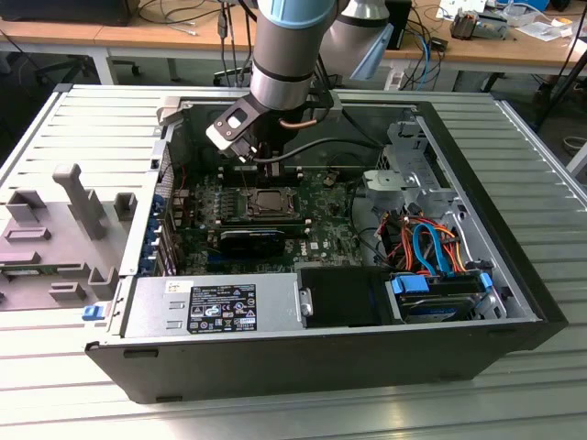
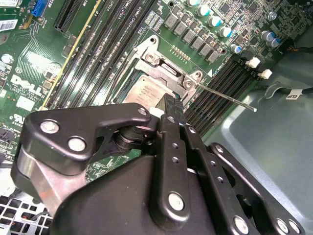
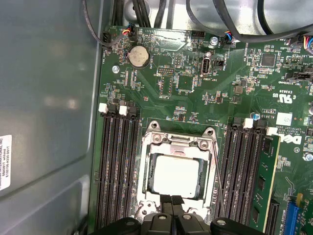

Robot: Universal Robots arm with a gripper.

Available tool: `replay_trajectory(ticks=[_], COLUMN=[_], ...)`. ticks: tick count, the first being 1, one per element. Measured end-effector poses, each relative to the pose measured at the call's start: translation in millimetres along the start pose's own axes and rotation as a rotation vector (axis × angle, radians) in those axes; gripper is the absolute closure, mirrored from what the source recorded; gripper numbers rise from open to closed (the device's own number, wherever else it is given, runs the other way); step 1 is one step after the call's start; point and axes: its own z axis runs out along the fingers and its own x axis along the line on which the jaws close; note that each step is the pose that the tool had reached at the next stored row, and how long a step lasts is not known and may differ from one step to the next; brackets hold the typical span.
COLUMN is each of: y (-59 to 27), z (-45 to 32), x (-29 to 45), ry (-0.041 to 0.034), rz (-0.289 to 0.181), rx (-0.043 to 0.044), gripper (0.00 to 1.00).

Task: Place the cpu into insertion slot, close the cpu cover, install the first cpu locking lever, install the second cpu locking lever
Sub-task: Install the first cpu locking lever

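My claw [image 1: 267, 174] was clenched on nothing at the twelve o'clock edge, in the exterior view, of the cpu cover [image 1: 266, 192], which lay closed over the cpu [image 3: 177, 172] in the insertion slot [image 3: 145, 164].

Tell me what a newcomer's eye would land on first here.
First, in the exterior view, the big grey robot arm reaching down into the open computer case. Next, in the first wrist view, the silvery cpu on the green motherboard, framed by the cpu cover, with the gripper right beside it. In the second wrist view, a thin locking lever juts out from the cover.
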Motion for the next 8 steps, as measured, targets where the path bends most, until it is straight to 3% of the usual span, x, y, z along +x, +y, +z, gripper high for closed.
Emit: replay_trajectory(ticks=[8], y=[0.0], z=[0.0], x=[0.0], ry=[-0.0034], rz=[-0.035], rx=[0.0038], gripper=[0.89])
